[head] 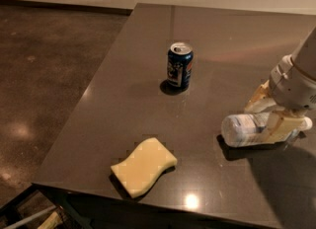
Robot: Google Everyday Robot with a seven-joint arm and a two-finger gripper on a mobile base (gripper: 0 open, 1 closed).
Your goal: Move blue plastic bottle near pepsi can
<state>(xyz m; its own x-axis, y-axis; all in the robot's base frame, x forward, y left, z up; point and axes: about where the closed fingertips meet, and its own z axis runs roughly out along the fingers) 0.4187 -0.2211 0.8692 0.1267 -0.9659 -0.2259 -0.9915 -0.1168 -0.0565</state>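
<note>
The blue plastic bottle point(242, 130) lies on its side at the right of the dark table point(148, 99), its clear body and pale label pointing left. My gripper point(269, 114) comes in from the right edge and its two cream fingers point(279, 126) sit against the bottle's far and near sides, closed on its right half. The cap end pokes out to the right past the fingers. The pepsi can point(179, 65) stands upright near the table's middle, up and to the left of the bottle and well apart from it.
A yellow sponge point(143, 166) lies near the table's front edge, left of the bottle. The table's left and front edges drop to a glossy floor point(44, 75). A wall runs along the back.
</note>
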